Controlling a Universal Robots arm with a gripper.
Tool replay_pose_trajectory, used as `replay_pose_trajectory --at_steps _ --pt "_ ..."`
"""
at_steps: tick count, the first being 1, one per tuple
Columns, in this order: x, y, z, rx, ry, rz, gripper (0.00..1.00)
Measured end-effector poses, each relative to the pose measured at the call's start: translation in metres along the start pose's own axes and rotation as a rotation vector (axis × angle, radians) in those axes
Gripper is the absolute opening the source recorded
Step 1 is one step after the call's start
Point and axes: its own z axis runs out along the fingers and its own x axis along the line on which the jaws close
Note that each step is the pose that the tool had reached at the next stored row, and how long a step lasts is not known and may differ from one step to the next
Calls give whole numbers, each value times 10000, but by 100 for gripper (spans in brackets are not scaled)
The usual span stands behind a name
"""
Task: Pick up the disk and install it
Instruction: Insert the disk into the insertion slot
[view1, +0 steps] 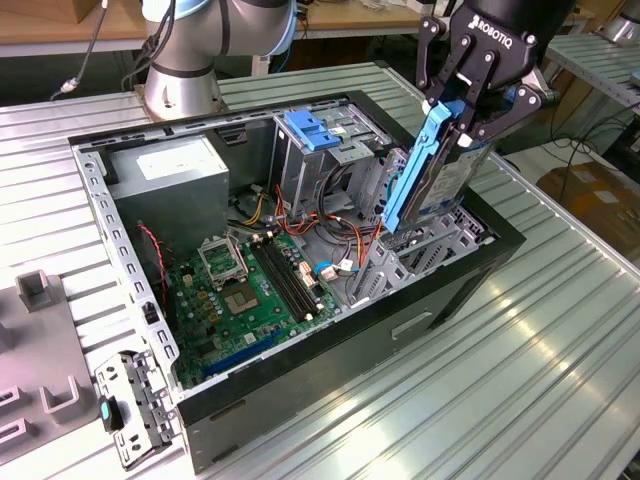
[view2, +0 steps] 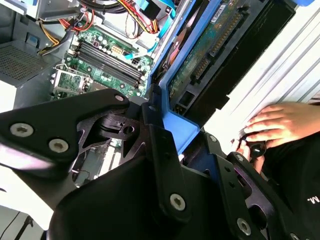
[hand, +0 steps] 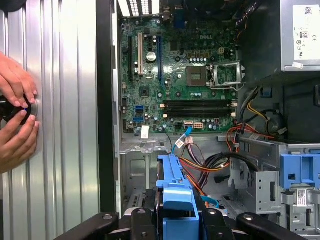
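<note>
My gripper (view1: 458, 112) is shut on the disk (view1: 428, 172), a dark drive in a bright blue carrier. I hold it by its upper end, standing almost on edge and tilted. Its lower end reaches down to the metal drive cage (view1: 420, 250) at the exterior view's right end of the open computer case (view1: 330, 345). In the second wrist view the disk (view2: 212, 47) shows its green circuit side, with the blue tab between my black fingers (view2: 155, 135). In the first wrist view the blue carrier (hand: 176, 192) runs from my gripper (hand: 177, 222) toward the case's inside.
Inside the case lie the green motherboard (view1: 250, 290), the grey power supply (view1: 165, 170), loose coloured cables (view1: 330, 235) and a blue slotted bracket (view1: 312, 130). A person's hands (hand: 15, 115) rest on the ribbed metal table (view1: 520, 380) beside the case. Grey fixtures (view1: 40, 290) sit at the exterior view's left.
</note>
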Motion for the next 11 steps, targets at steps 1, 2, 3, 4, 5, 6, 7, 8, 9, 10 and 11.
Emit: replay_pose_trajectory --at_steps 1,2,3,4,5,6,7,8,9,10,11 --pt "0 -1 8 0 -1 -2 37" --pt "0 -2 18 0 -1 -2 37" --pt "0 -2 25 0 -2 -3 37" --pt "2 -2 30 0 -2 -2 37" --pt "5 -3 35 0 -2 -3 37" --pt "5 -4 38 0 -1 -2 37" --pt "7 -5 45 -2 -1 -2 37" --pt "7 -12 57 -5 -1 -7 37" --pt "7 -17 65 -11 0 -19 37" --pt "7 -19 72 -15 0 -22 37" --pt "8 -20 79 -18 -1 -22 37"
